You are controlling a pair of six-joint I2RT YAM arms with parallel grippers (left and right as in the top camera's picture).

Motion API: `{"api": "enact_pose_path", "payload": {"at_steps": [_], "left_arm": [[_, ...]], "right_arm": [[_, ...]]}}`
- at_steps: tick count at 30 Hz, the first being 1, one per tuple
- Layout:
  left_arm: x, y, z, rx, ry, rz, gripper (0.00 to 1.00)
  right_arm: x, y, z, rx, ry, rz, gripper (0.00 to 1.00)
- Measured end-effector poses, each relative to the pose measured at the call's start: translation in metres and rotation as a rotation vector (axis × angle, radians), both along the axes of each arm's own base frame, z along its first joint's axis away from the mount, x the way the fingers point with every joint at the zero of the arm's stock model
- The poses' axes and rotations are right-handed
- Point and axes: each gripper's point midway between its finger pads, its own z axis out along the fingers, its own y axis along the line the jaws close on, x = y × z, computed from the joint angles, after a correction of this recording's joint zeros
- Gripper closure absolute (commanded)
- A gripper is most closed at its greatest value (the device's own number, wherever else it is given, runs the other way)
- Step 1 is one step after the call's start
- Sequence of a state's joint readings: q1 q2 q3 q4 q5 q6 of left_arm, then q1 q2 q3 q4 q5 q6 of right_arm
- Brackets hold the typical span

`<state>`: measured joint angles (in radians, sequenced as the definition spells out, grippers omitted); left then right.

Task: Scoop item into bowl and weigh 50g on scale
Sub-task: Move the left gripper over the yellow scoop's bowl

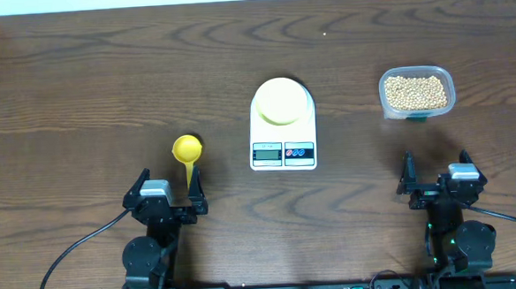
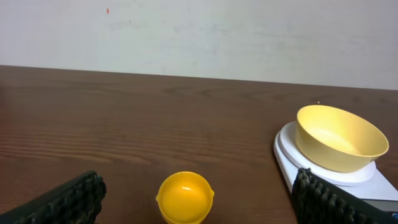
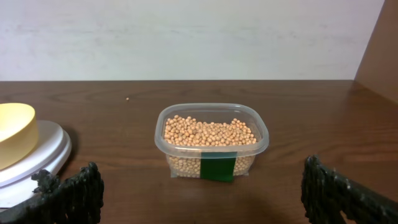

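The scale (image 1: 281, 136) display is too small to read; the yellow scoop (image 2: 185, 197) is cut off below.

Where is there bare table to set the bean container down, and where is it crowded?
Bare wood: between the scale and the bean container; between the scale and the yellow scoop; the far strip behind the bowl. Crowded: the scoop's handle lies close by the left hand.

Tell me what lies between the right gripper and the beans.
Nothing but bare table. In the overhead view the open right gripper faces the tub of beans across empty wood; the right wrist view shows the same.
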<state>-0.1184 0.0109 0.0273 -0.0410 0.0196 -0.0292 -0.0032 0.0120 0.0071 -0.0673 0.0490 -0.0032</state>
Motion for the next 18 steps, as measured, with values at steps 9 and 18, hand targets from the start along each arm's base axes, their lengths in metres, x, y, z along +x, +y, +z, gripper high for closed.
{"api": "enact_pose_path", "payload": {"at_steps": [9, 18], "left_arm": [[-0.002, 0.004, -0.004, 0.015, 0.077, 0.022, 0.02], [0.006, 0.004, 0.037, 0.024, 0.121, 0.025, 0.02]], "right_arm": [[0.000, 0.000, 0.000, 0.000, 0.000, 0.000, 0.01], [0.000, 0.000, 0.000, 0.000, 0.000, 0.000, 0.01]]}}
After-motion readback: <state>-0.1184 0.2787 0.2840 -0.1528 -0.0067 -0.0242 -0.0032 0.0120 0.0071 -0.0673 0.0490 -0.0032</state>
